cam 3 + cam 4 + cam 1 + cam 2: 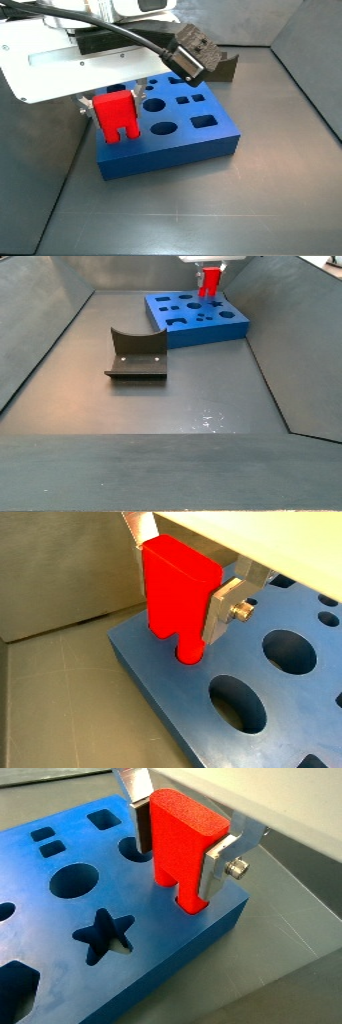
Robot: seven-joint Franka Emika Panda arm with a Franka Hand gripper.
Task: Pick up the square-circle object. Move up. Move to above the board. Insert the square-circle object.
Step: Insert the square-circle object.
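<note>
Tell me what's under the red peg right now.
The small bright red plastic peg, held between the end effector's fingers, has its two legs at a corner of the large blue board. The holes beneath are partly covered by the peg.

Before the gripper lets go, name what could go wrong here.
The gripper holds the square-circle object at a corner of the board.
1. Its two legs are only starting into their holes near the board's edge; released now, it may tip off.
2. Pushing down misaligned could jam it or shift the board.
</note>
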